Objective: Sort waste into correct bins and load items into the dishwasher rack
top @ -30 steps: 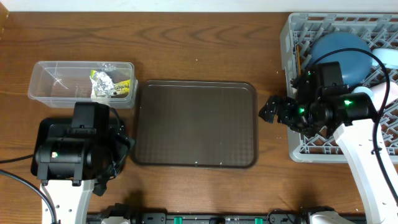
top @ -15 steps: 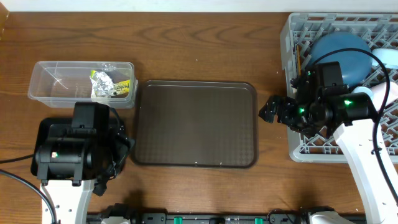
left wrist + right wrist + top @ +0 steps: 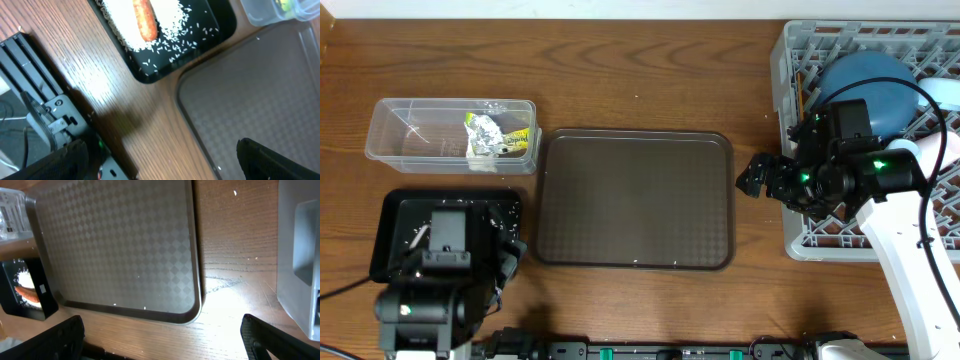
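From overhead, I am seeing the wrapper (image 3: pixel 500 135) lying in the tub (image 3: pixel 390 140). The black tray (image 3: pixel 395 215) is sitting partly hidden under the left arm (image 3: pixel 425 300). The blue bowl (image 3: pixel 865 75) is leaning inside the rack (image 3: pixel 810 240). The right gripper (image 3: pixel 760 175) is hanging over the tabletop (image 3: pixel 650 70), between the brown tray (image 3: pixel 635 200) and the rack, just beside the rack wall. I am judging that a quick swing to the right could be knocking the rack and making the bowl slide.

In the left wrist view, the left gripper (image 3: pixel 160 145) is standing with its fingers wide apart and nothing between them. It is looking at one corner of the black tray, where the carrot (image 3: pixel 144 20) is lying on the rice (image 3: pixel 167 22) and loose grains are spreading toward the rim. If I am sweeping toward this corner, a finger could be hitting the rim and throwing grains onto the tabletop, where they are hard to collect.

In the right wrist view, the right gripper is also spread apart and is carrying nothing. It is hovering beside the right edge of the brown tray. If I am lowering it here, a finger could be catching that raised edge and dragging the brown tray against the black tray.
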You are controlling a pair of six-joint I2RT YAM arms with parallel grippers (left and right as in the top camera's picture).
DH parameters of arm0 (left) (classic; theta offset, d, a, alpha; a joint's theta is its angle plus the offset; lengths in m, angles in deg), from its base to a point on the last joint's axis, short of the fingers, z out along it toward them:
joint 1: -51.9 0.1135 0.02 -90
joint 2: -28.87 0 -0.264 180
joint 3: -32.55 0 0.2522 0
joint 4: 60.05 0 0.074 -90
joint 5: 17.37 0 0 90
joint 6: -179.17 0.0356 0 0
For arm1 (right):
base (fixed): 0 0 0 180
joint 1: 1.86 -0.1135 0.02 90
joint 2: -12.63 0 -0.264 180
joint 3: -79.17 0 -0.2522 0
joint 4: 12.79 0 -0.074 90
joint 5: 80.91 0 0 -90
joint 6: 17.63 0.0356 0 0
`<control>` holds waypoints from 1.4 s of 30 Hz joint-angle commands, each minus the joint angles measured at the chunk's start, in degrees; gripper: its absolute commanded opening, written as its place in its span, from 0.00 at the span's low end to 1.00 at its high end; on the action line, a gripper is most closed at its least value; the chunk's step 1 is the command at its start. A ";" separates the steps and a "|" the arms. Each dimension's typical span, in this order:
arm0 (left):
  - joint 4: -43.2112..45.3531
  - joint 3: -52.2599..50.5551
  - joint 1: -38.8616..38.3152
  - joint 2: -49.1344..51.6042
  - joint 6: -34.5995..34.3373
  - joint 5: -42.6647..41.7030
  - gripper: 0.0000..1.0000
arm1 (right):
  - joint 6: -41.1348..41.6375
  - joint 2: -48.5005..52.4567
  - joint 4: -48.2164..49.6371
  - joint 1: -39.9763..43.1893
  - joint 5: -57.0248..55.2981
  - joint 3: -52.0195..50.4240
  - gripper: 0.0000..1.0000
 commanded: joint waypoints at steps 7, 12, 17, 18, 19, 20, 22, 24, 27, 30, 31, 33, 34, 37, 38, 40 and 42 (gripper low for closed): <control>4.39 -11.28 -0.13 -9.11 0.13 2.58 0.98 | 0.24 0.26 0.07 -0.70 0.04 -0.20 0.99; 19.12 -16.92 -0.15 -14.25 6.91 1.05 0.98 | 0.24 0.26 0.07 -0.70 0.04 -0.20 0.99; 37.64 -24.98 -0.24 -18.73 19.34 -4.83 0.98 | 0.24 0.26 0.07 -0.70 0.02 -0.20 0.99; 41.86 -26.95 -0.24 -19.65 22.27 -6.62 0.98 | 0.24 0.26 0.07 -0.70 0.04 -0.17 0.99; 45.51 -28.70 -0.24 -20.44 24.68 -8.35 0.98 | 0.24 0.26 0.07 -0.70 0.04 -0.20 0.99; 48.98 -30.42 -0.24 -21.24 26.91 -10.03 0.98 | 0.24 0.26 0.07 -0.70 0.04 -0.20 0.99; 54.77 -33.75 -0.24 -22.99 31.21 -12.83 0.98 | 0.24 0.26 0.07 -0.70 0.04 -0.20 0.99; 58.45 -36.96 -0.24 -24.74 33.18 -13.40 0.98 | 0.24 0.26 0.07 -0.70 0.02 -0.20 0.99; 62.10 -41.03 -0.24 -27.02 35.17 -13.35 0.98 | 0.24 0.26 0.07 -0.70 0.04 -0.20 0.99; 67.58 -45.48 -0.22 -29.09 36.48 -13.38 0.98 | 0.24 0.26 0.07 -0.70 0.04 -0.20 0.99; 69.51 -46.95 -0.22 -29.83 36.87 -13.38 0.98 | 0.24 0.26 0.07 -0.70 0.04 -0.20 0.99; 73.02 -49.81 -0.22 -31.39 37.27 -13.38 0.98 | 0.24 0.26 0.07 -0.70 0.02 -0.20 0.99; 74.77 -51.15 -0.22 -32.09 37.24 -13.38 0.98 | 0.24 0.26 0.07 -0.70 0.02 -0.20 0.99; 79.73 -55.06 -0.22 -34.34 37.22 -13.42 0.98 | 0.24 0.26 0.07 -0.70 0.04 -0.20 0.99; 80.83 -55.95 -0.22 -34.91 37.24 -13.42 0.98 | 0.24 0.26 0.07 -0.70 0.02 -0.20 0.99; 82.20 -57.37 -0.22 -36.09 37.24 -13.40 0.98 | 0.24 0.26 0.07 -0.70 0.02 -0.20 0.99; 82.29 -58.42 -0.22 -37.31 37.27 -13.38 0.98 | 0.24 0.26 0.07 -0.70 0.04 -0.20 0.99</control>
